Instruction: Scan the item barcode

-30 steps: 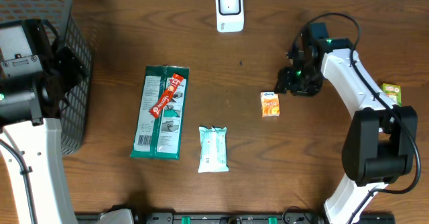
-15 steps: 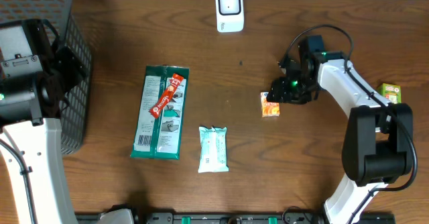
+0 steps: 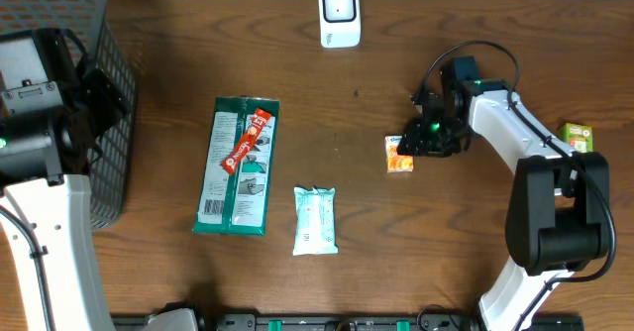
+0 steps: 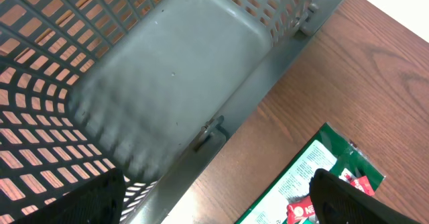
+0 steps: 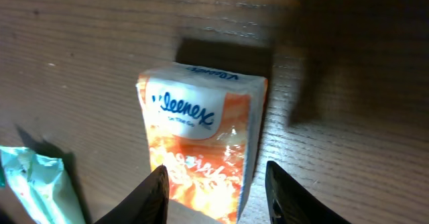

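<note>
Looking down from overhead: two arms, one white scanner [image 3: 339, 14] at the far edge of the counter [image 3: 327, 93], one grey mesh basket [image 3: 104, 93] at the left. Loose goods count five:
- one orange tissue pack [image 3: 399, 155]
- one long green packet [image 3: 236, 165]
- one red stick [image 3: 246, 141] lying across the green packet
- one teal wipes pack [image 3: 315, 220]
- one small green box [image 3: 579, 133] at the right edge

The right arm reaches in from the right side, elbow bent, wrist turned down. The right pincer [image 3: 414, 145] sits low at the tissue pack's right side. The left arm is folded over the basket.

Left wrist view: the left pincer [image 4: 214, 207] hangs with its jaws spread wide and nothing between them. Under it are the basket floor and the green packet's corner.

Right wrist view: the right pincer [image 5: 218, 197] is part open and straddles the near end of the tissue pack, which lies flat on the counter. One finger [image 5: 153, 196] meets the pack's edge; the other stands just off it. No firm grip shows. One teal corner is at lower left.
</note>
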### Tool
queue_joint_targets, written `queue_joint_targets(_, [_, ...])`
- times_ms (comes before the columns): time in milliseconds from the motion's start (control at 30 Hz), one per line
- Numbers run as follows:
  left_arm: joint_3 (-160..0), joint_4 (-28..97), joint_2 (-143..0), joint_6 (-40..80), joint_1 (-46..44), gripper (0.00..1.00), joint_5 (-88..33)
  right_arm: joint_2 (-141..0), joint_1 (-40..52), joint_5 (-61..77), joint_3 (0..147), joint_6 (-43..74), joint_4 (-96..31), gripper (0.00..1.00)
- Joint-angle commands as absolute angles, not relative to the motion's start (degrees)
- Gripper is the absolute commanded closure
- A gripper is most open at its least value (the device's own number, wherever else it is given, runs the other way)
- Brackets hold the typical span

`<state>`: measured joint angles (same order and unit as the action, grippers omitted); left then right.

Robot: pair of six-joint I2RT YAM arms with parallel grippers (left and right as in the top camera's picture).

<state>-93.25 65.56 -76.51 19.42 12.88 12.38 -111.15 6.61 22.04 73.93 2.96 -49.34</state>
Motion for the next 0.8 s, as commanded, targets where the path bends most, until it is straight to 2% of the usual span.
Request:
queue_joint_targets(0, [-93.65,65.56,-76.73,18.92,13.1,0.12,13.1,-110.91,6.59,20.86,72.12,2.72,-48.31,0.57])
queue_joint_targets(100, [-93.65,65.56,-76.73,18.92,13.1,0.12,13.1,-110.91,6.94,20.86,71.02,2.72,-47.03,0.5])
queue_joint_targets(167, [-93.65,65.54,-76.73,18.92,13.1,0.12,13.1,-110.91,7.2,20.88,70.72,2.72,-46.72,0.36])
queue_joint_targets(200, [-93.65,65.56,-76.73,18.92,13.1,0.12,13.1,-110.91,7.33,20.88,70.72,2.72,-46.72,0.29])
queue_joint_targets(267, [-93.65,65.56,-76.73,18.92,13.1,0.12,13.1,-110.91,7.44,20.84,70.72,2.7,-46.59,0.01])
queue_joint_targets(433, [-93.65,65.54,-76.73,18.92,13.1,0.12,13.1,-110.91,7.44,21.06,70.72,2.72,-46.04,0.01])
queue_joint_targets(467, [-93.65,65.56,-76.73,18.92,13.1,0.12,13.1,-110.91,7.44,21.06,70.72,2.72,-46.04,0.07])
queue_joint_targets(533, [-93.65,65.56,-76.73,18.92,13.1,0.12,13.1,-110.91,7.44,21.06,70.72,2.72,-46.02,0.26])
queue_joint_targets(600, [-93.65,65.54,-76.73,18.92,13.1,0.12,13.1,-110.91,7.44,21.04,70.72,2.72,-46.02,0.36])
queue_joint_targets(667, [-93.65,65.54,-76.73,18.92,13.1,0.12,13.13,-110.91,7.44,21.04,70.72,2.72,-46.02,0.44])
queue_joint_targets(767, [-93.65,65.54,-76.73,18.92,13.1,0.12,13.1,-110.91,7.44,20.91,70.67,2.72,-46.02,0.49])
